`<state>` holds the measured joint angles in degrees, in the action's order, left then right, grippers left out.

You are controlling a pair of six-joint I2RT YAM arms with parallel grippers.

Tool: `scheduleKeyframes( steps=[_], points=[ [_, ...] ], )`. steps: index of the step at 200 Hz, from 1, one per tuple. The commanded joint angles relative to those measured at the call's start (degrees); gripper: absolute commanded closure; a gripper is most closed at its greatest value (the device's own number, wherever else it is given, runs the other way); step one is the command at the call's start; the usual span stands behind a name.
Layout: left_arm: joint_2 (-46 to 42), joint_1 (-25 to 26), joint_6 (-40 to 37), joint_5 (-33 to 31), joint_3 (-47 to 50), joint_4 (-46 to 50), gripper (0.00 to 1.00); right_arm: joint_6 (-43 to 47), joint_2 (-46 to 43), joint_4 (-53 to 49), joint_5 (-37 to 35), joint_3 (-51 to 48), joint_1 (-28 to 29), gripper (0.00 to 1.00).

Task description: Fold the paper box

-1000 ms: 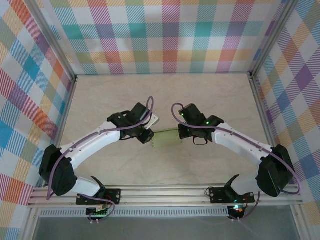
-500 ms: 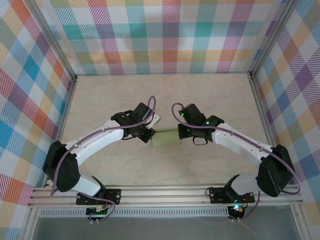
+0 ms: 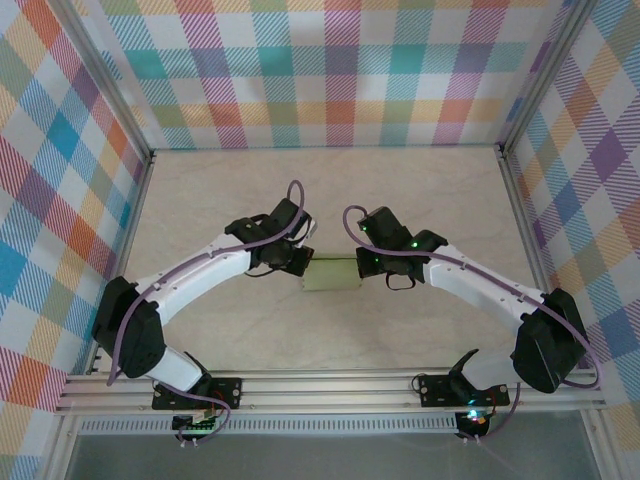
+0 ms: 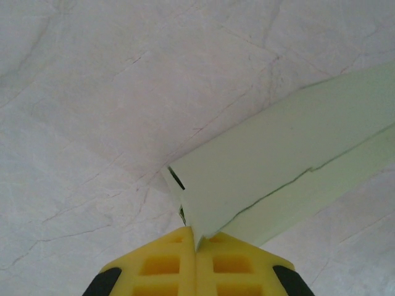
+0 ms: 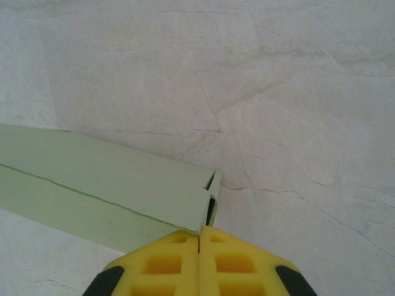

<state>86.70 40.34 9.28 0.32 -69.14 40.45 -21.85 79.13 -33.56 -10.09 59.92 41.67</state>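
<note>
Left tool (image 4: 196, 237) closed in; with right tool (image 5: 199, 233) I pinch ends of light, flimsy pale-green card paper box (image 4: 265, 166).

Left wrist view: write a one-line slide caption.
Left claw shut on one end of the pale green paper box.

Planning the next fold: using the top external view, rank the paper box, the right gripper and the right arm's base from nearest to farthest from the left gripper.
From the left gripper:
1. paper box: touching, clamped at its left end.
2. right gripper: across the box, at its right end.
3. right arm's base: near edge of the table, on the right.
</note>
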Motion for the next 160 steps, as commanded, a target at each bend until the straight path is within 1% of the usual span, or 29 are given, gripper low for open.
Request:
scheduleKeyframes(
  steps=[1, 22, 50, 76, 119, 160],
  points=[
    [0.91, 0.00, 7.12, 2.95, -2.03, -2.74, 1.00, -0.57, 1.46, -1.08, 1.74, 1.51, 0.83, 1.00],
    [1.92, -0.01, 10.56, 4.22, -2.04, -3.77, 1.00, -0.58, 1.73, -1.07, 1.98, 1.62, 0.87, 1.00],
    [2.97, -0.03, 11.47, 4.66, -1.70, -4.65, 1.00, -0.71, 1.90, -1.00, 2.09, 1.60, 0.91, 1.00],
    [2.44, -0.04, 13.16, 1.99, -0.19, -5.40, 1.00, -0.89, 2.13, -0.63, 1.78, 1.40, 1.00, 1.00],
    [0.14, 0.32, 17.13, -2.03, 4.78, -9.37, 1.00, -1.39, 2.96, 0.06, 2.62, 1.05, 1.04, 1.00],
    [-2.50, 2.57, 15.87, -7.61, 11.71, -17.12, 1.00, -1.63, 2.42, 3.51, 3.08, -1.46, 1.75, 1.00]
  ],
)
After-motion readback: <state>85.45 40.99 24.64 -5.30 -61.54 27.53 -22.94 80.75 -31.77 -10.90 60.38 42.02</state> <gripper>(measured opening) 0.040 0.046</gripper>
